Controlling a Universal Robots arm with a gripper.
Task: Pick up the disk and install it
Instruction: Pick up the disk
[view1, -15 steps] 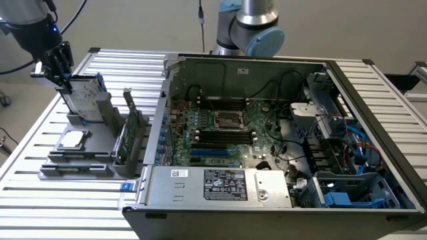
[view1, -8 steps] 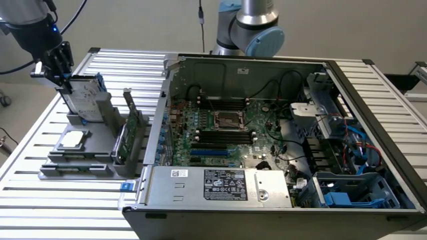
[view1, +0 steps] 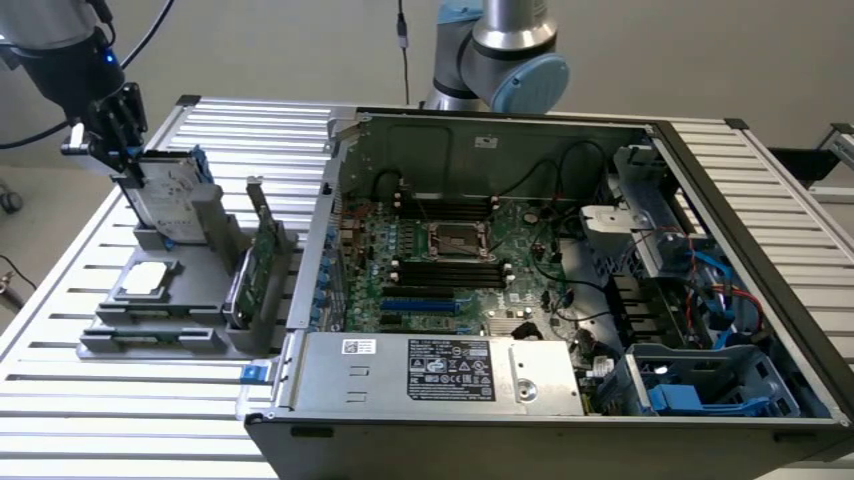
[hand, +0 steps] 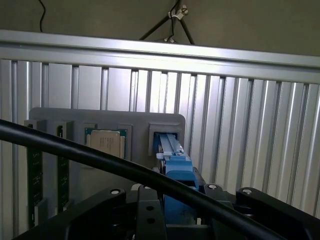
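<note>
The disk (view1: 171, 200) stands on edge, slightly tilted, in the rear slot of the grey holder (view1: 200, 330) at the exterior view's left. Its white label and blue rails show. My gripper (view1: 127, 165) comes down from the upper left and is shut on the disk's top edge. In the wrist view the blue rail of the disk (hand: 176, 167) runs between my black fingers (hand: 147, 210) down into the holder's slot (hand: 167, 140).
The holder also carries a square silver chip (view1: 144, 280) and an upright green card (view1: 247, 285). An open computer case (view1: 787, 300) lies at the exterior view's right, with a blue-lined bay (view1: 694, 390) at its front corner. A black cable (hand: 75, 152) crosses the wrist view.
</note>
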